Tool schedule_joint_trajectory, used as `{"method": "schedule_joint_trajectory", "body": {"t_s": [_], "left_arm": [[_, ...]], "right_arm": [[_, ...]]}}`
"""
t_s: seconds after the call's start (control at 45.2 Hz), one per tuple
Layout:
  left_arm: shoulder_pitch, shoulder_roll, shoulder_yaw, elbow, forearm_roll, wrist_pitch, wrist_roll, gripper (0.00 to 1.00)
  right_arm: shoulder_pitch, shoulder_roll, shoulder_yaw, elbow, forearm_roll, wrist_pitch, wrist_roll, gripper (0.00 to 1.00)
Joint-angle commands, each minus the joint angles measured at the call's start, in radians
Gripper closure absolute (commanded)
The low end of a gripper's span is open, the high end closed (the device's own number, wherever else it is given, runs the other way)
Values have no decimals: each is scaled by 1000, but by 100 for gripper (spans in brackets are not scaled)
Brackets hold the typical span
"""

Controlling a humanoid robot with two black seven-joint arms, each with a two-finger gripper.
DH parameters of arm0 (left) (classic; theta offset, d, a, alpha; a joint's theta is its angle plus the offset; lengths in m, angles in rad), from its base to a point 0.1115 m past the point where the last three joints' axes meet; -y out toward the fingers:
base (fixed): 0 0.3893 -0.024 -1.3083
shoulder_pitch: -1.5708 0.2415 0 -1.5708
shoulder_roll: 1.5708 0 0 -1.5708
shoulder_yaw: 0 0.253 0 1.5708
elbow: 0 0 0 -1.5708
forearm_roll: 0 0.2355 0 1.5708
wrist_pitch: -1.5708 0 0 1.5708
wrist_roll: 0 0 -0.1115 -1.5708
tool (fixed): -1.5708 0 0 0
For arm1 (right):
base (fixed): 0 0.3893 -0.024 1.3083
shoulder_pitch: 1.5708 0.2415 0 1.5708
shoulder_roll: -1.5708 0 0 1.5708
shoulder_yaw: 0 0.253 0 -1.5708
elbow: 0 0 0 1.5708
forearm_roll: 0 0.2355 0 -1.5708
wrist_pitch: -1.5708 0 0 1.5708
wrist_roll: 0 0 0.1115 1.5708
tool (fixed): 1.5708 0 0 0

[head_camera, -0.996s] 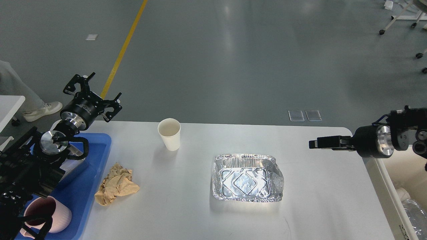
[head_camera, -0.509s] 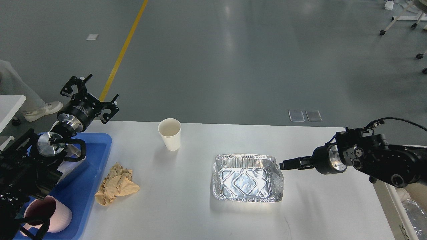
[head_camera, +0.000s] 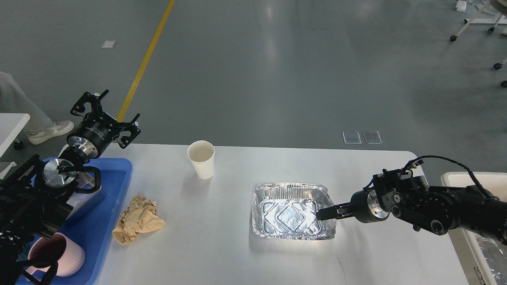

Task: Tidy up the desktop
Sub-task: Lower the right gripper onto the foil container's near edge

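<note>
The white desktop (head_camera: 222,253) holds a white paper cup (head_camera: 201,159) standing upright at the back, a crumpled brown paper (head_camera: 138,218) at the left and an empty foil tray (head_camera: 292,211) in the middle. My left gripper (head_camera: 107,115) is open and empty, raised over the desktop's far left corner. My right gripper (head_camera: 327,214) comes in low from the right. Its tip is at the foil tray's dented right rim. It is dark and seen side-on, so its two fingers cannot be told apart.
A blue plastic tray (head_camera: 117,179) lies at the desktop's left edge under my left arm, with a pink cup (head_camera: 59,254) in its near end. A cream-white bin (head_camera: 469,180) stands past the right edge. A person's shoe (head_camera: 50,131) is on the floor far left.
My right arm has swung left and down, from the desktop's right edge to the foil tray's right rim. My left gripper has shifted slightly left and stays open.
</note>
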Motion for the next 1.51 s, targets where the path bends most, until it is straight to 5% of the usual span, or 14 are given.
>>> {"method": "schedule_joint_trajectory", "body": {"t_s": [0.0,0.31,0.443,0.863,1.151,1.483], "left_arm": [[0,3,-1,0,-1,0,0,3],[0,6,1,0,0,-2,0,3],[0,6,1,0,0,-2,0,3],[0,6,1,0,0,-2,0,3],[0,6,1,0,0,0,0,3],[0,7,1,0,0,-2,0,3]], "right_arm": [[-6,25,0,-22,0,-4,0,1],[-32,69,0,-80,5,-52,10,19],[-31,58,0,-73,8,-49,12,46],[-31,60,0,-66,8,-41,13,60],[-29,58,0,-68,8,-17,13,98],[-25,52,0,-68,8,-14,16,100]]}}
